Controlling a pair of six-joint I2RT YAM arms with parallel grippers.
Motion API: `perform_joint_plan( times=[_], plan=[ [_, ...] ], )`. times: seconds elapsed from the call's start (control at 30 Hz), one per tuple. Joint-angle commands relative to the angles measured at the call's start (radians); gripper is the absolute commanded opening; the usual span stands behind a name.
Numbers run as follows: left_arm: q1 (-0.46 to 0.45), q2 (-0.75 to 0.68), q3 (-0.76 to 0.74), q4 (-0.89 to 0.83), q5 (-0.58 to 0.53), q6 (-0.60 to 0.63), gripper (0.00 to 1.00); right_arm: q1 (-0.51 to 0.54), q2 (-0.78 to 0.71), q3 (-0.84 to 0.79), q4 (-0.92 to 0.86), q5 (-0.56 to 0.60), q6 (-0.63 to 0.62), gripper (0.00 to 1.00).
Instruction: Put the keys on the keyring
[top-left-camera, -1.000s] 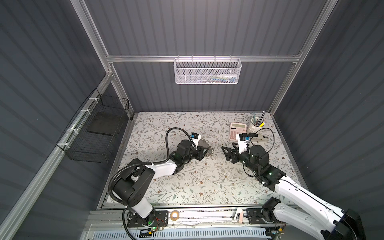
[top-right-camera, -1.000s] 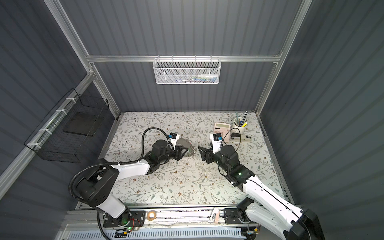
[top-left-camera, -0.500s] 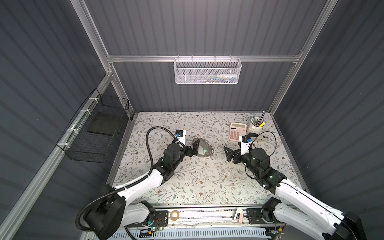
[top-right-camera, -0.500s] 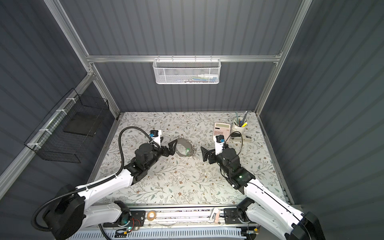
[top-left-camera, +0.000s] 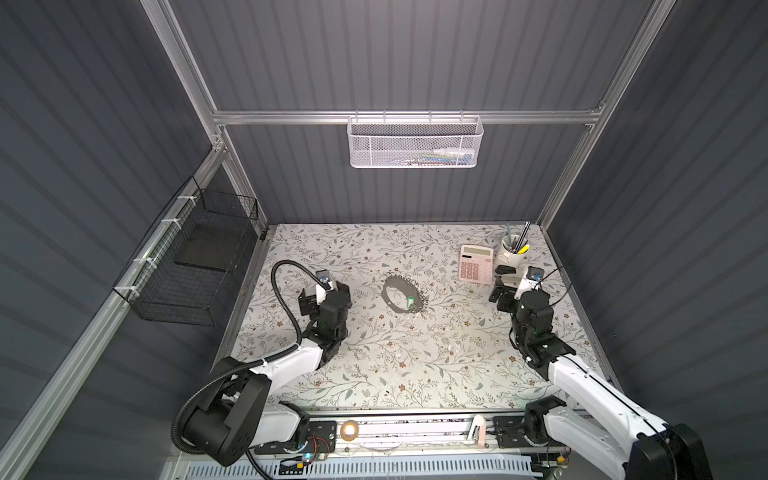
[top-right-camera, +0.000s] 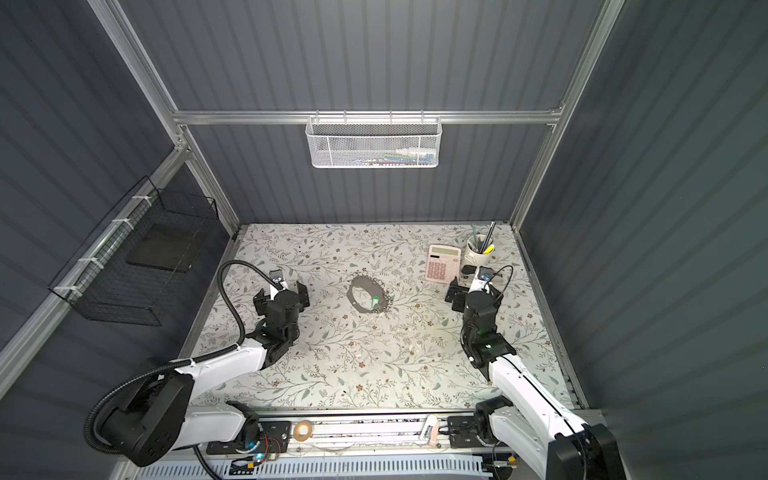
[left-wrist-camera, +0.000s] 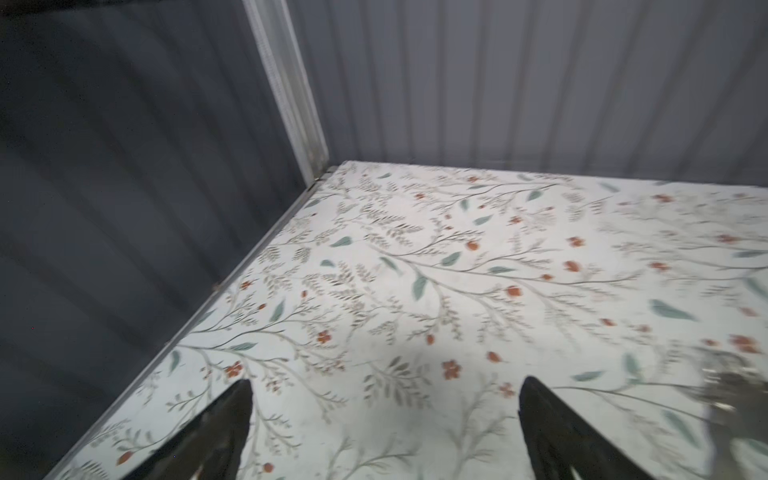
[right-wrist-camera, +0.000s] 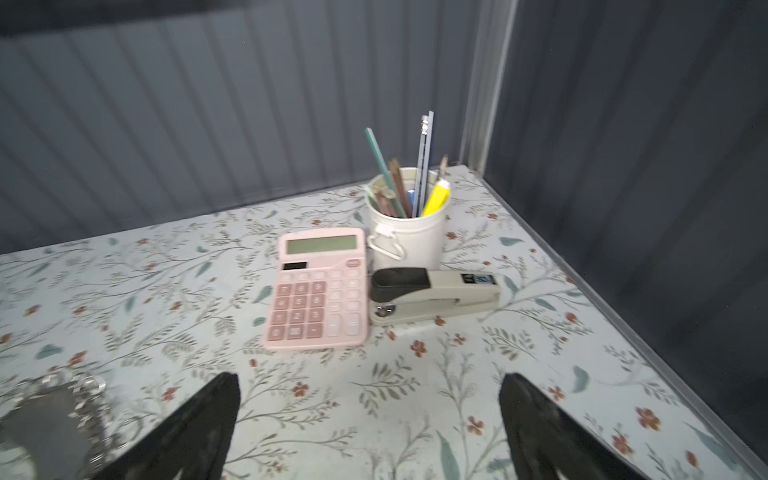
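Green plastic marks the key (top-left-camera: 410, 300) (top-right-camera: 375, 300), which lies at the near right part of the keyring (top-left-camera: 401, 297) (top-right-camera: 368, 296), its head just inside the dark hoop and its blade toward the fringe of small silvery pieces (whether it is actually threaded onto the hoop is too small to tell). The keyring rests flat near the middle of the floral worktop (top-left-camera: 374, 365), and nothing is gripping it. The left claw (left-wrist-camera: 385, 382) stands well off to the left of the hoop, its two dark fingers (left-wrist-camera: 232, 415) spread wide with only bare worktop between them; a blurred bit of the silvery fringe shows at the edge of its wrist view. The right claw (right-wrist-camera: 370, 376) sits well off to the right, also spread wide and holding nothing, with its fingers (right-wrist-camera: 528, 411) above the worktop. Beyond it are the pink calculator (right-wrist-camera: 318, 291), a grey and black stapler (right-wrist-camera: 432, 295) just beside it, and a white cup (right-wrist-camera: 409, 232) of pens and pencils behind them both, all in the far right corner. Part of the hoop shows at the edge of the right wrist view too.
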Motion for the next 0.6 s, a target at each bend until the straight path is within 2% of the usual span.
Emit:
perform_joint_plan(
  times=[0.0, 0.1, 0.17, 0.23, 0.33, 0.37, 0.43, 0.53, 0.57],
  plan=[
    [0.072, 0.025, -0.039, 0.187, -0.011, 0.056, 1.00, -0.050, 0.033, -0.038, 0.146, 0.056, -0.016, 0.99],
    [0.155, 0.096, -0.061, 0.315, 0.088, 0.088, 1.00, -0.101, 0.086, -0.082, 0.273, 0.035, -0.032, 0.99],
    [0.166, 0.083, -0.072, 0.324, 0.132, 0.098, 1.00, -0.123, 0.147, -0.110, 0.394, 0.020, -0.084, 0.99],
    [0.181, 0.085, -0.064, 0.308, 0.182, 0.090, 1.00, -0.134, 0.205, -0.101, 0.388, 0.034, -0.108, 0.99],
    [0.181, 0.083, -0.012, 0.147, 0.138, 0.117, 1.00, -0.163, 0.302, -0.140, 0.536, 0.003, -0.109, 0.99],
    [0.185, 0.114, -0.034, 0.228, 0.095, 0.131, 1.00, -0.164, 0.311, -0.135, 0.544, 0.001, -0.125, 0.99],
    [0.194, 0.198, -0.103, 0.423, 0.101, 0.148, 1.00, -0.169, 0.319, -0.127, 0.535, -0.025, -0.131, 0.99],
    [0.197, 0.349, -0.059, 0.523, 0.101, 0.186, 1.00, -0.188, 0.427, -0.162, 0.731, -0.041, -0.143, 0.99],
    [0.198, 0.366, -0.020, 0.470, 0.113, 0.217, 1.00, -0.191, 0.452, -0.155, 0.759, -0.063, -0.157, 0.99]
  ],
)
